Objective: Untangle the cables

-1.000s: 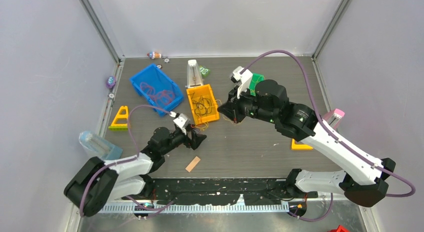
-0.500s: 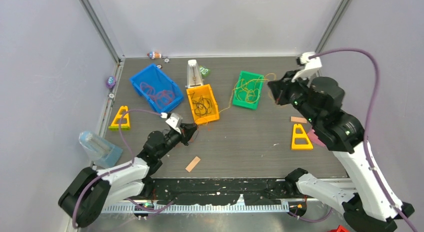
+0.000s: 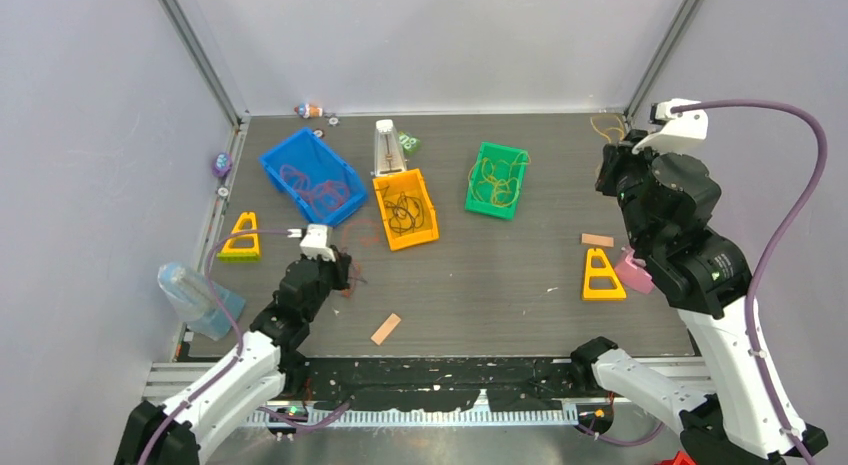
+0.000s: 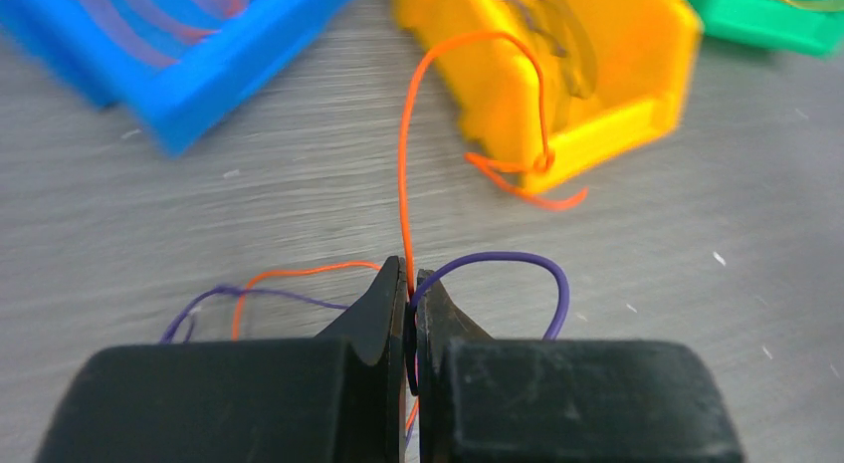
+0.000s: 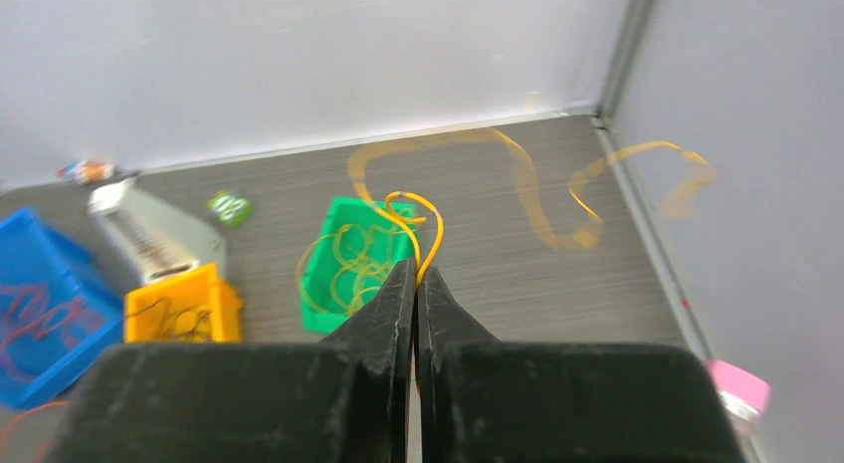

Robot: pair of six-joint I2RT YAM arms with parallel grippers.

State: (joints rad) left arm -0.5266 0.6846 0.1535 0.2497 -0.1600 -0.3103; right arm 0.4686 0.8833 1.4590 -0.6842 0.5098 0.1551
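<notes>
My left gripper [image 3: 338, 265] [image 4: 411, 284] is low on the table, near and left of the orange bin [image 3: 405, 210]. It is shut on a thin orange cable [image 4: 403, 164] and a purple cable [image 4: 518, 259]. The orange cable rises from the jaws and loops in the air short of the orange bin; that bin holds dark cables. My right gripper [image 3: 606, 167] [image 5: 416, 274] is raised at the back right and shut on a yellow cable [image 5: 430, 234]. More of the yellow cable [image 3: 605, 125] trails blurred toward the corner. The green bin [image 3: 497, 180] [image 5: 348, 264] holds yellow loops, the blue bin [image 3: 312, 177] reddish ones.
A white metronome-like block [image 3: 388, 148] stands behind the orange bin. Yellow triangles sit at left [image 3: 241, 235] and right [image 3: 600, 275], with a pink piece [image 3: 633, 273] beside the right one. A tan strip [image 3: 385, 329] lies near the front edge and a clear container [image 3: 195, 290] at front left.
My left gripper shut on the orange and purple cables and drew back left. My right arm swung from the table's middle to the back right corner, carrying the yellow cable.
</notes>
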